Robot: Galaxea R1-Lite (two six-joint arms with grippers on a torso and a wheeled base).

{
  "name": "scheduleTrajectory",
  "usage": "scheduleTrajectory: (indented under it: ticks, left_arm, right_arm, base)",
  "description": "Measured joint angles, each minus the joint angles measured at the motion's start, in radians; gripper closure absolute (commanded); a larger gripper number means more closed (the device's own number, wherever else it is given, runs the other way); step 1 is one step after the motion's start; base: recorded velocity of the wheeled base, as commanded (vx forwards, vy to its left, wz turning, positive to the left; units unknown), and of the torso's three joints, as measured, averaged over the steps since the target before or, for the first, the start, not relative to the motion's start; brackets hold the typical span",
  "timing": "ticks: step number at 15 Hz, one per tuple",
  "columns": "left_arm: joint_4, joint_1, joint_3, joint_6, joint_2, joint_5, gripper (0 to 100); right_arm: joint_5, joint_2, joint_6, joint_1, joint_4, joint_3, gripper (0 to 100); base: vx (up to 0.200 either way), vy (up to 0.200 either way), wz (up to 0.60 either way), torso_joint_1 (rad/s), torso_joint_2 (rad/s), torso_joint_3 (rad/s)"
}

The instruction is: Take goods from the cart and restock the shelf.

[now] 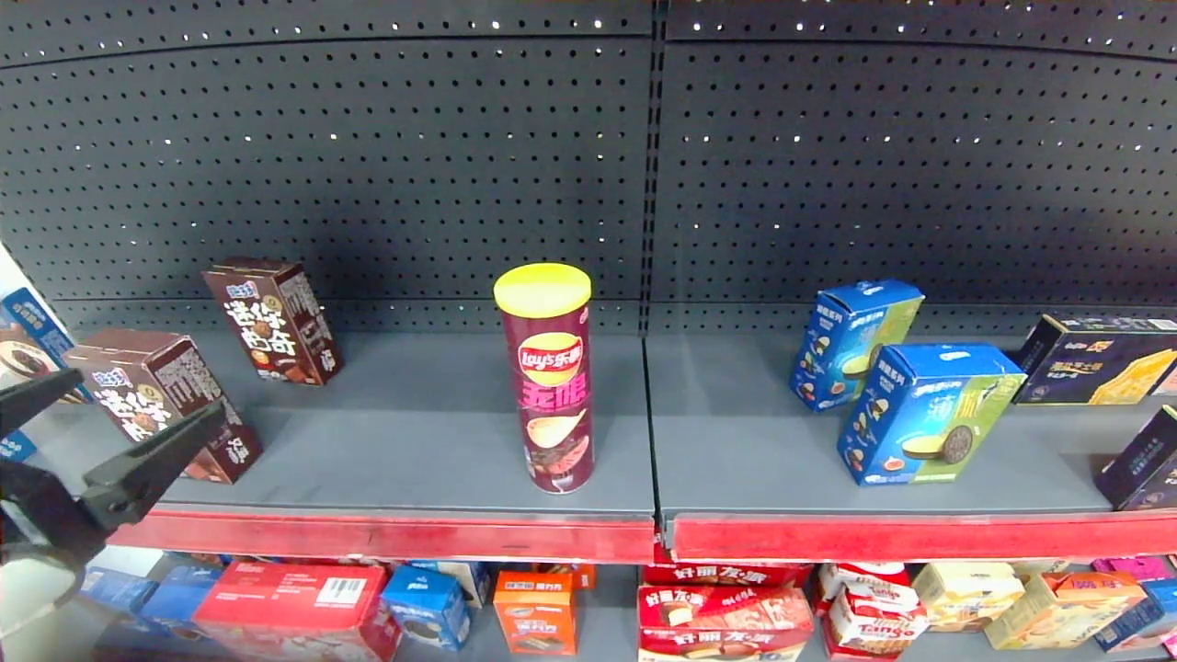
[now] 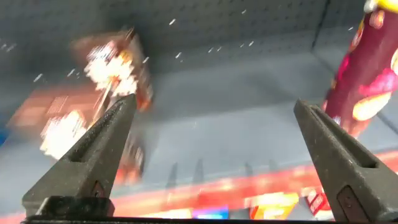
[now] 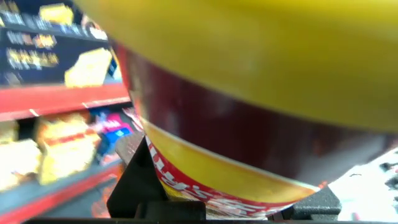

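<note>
A black pegboard wall [image 1: 368, 165] stands behind a grey metal shelf with a red front edge [image 1: 414, 441]. Near the middle of the shelf, a maroon cylindrical chips can with a yellow lid [image 1: 552, 386] stands upright. Two brown cardboard boxes [image 1: 161, 400] are on its left side and two blue cookie boxes [image 1: 924, 414] on its right side. The left gripper [image 1: 147, 393] hangs in front of the shelf's left end, its fingers spread wide and holding nothing. The right gripper [image 3: 224, 186] pinches a second maroon can with a yellow lid [image 3: 249, 93].
</note>
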Motion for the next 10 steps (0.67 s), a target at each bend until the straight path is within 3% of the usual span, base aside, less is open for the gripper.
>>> scheduleTrajectory:
  ticks: [2, 5, 7, 10]
  left_arm:
    - [0.077, 0.001, 0.028, -0.003, -0.083, 0.124, 0]
    - [0.186, 0.001, 0.033, 0.013, -0.165, 0.226, 0]
    - [0.204, 0.001, 0.030, 0.046, -0.196, 0.278, 0]
    - [0.206, 0.001, 0.029, 0.050, -0.215, 0.335, 0]
  right_arm:
    - [0.001, 0.081, 0.097, 0.010, -0.013, -0.033, 100]
    - [0.005, 0.264, 0.260, 0.081, -0.020, -0.131, 100]
    - [0.005, 0.397, 0.326, 0.221, -0.021, -0.220, 100]
    - [0.005, 0.599, 0.416, 0.471, -0.022, -0.366, 100]
  base:
    - [0.000, 0.000, 0.00, 0.000, 0.00, 0.000]
    - [0.000, 0.000, 0.00, 0.000, 0.00, 0.000]
    - [0.000, 0.000, 0.00, 0.000, 0.00, 0.000]
    - [0.000, 0.000, 0.00, 0.000, 0.00, 0.000]
